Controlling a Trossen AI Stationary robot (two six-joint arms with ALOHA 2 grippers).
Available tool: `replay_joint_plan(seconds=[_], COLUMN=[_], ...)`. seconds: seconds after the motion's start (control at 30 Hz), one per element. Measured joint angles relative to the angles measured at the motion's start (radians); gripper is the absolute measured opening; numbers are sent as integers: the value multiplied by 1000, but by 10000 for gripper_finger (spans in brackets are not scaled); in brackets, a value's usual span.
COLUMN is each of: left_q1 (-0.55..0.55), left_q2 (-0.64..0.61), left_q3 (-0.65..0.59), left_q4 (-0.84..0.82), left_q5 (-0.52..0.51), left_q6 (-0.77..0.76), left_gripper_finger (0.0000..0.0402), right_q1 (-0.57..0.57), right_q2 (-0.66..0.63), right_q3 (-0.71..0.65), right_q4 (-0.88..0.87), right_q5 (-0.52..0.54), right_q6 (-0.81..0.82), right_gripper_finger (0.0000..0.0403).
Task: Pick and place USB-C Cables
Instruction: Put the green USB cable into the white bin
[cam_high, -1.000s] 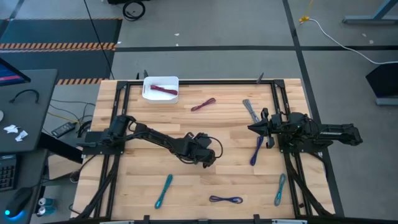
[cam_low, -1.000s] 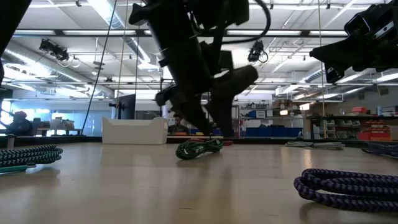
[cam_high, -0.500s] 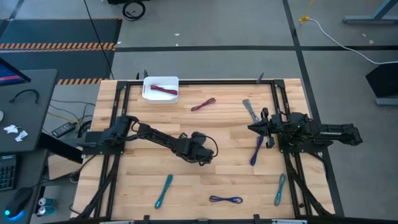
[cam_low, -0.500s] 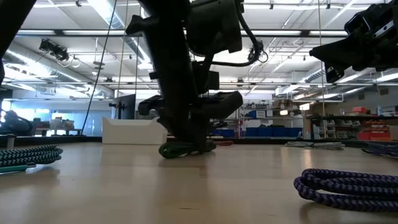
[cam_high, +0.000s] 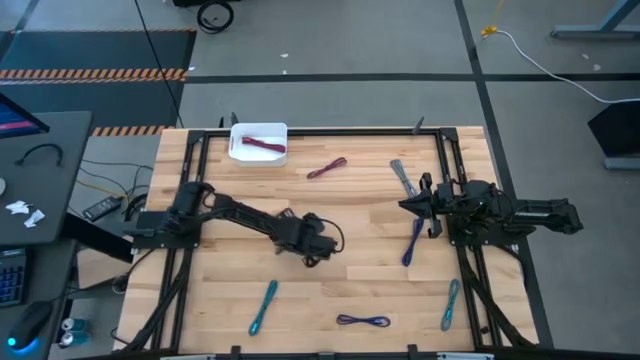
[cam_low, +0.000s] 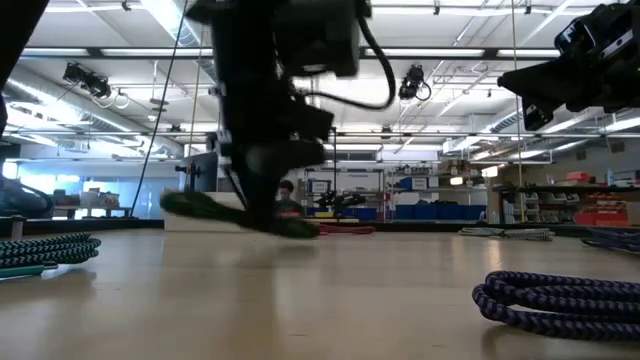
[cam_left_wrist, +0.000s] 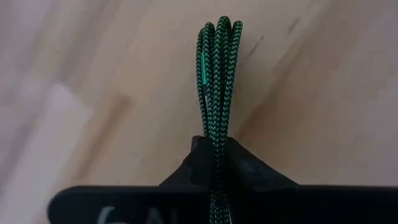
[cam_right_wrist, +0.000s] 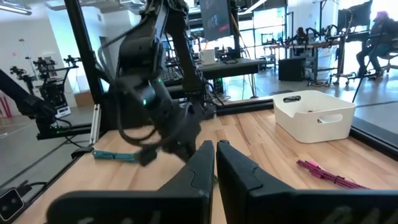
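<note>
lifted off the table, green cable (cam_left_wrist: 216, 93) sits clamped between left jaws.

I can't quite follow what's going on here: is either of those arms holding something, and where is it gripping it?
Yes. The left gripper pinches the green cable bundle near the middle, with the ends sticking out on both sides of the fingers. The right gripper is shut and holds nothing.

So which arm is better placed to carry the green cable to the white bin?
Left. Its jaws are already shut on the green braided cable bundle, mid-table, on the same side as the white rectangular bin. The right gripper waits, jaws shut and empty, across the table.
</note>
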Motion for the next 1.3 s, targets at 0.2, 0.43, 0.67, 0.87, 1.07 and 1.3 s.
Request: replay_joint_plan(seconds=[0.2, 0.43, 0.67, 0.87, 1.07, 1.3], left_q1=[125, 365, 718, 921, 1005, 1027], left_q2=[-162, -271, -280, -286, -279, -263], left_q3=[1, 3, 3, 3, 3, -81], left_q4=[-268, -296, -179, -145, -47, 32], left_q5=[-83, -195, 105, 272, 362, 385], left_q6=[406, 1064, 1336, 1384, 1478, 1512], left_gripper_finger=[20, 20, 21, 21, 21, 32], right_q1=[0, 0, 0, 0, 0, 0], right_q2=[0, 0, 0, 0, 0, 0], right_q3=[0, 0, 0, 0, 0, 0], right_q4=[-2, 0, 0, 0, 0, 0], right_q5=[0, 0, 0, 0, 0, 0], right_q6=[0, 0, 0, 0, 0, 0], right_gripper_finger=[23, 23, 23, 23, 23, 23])
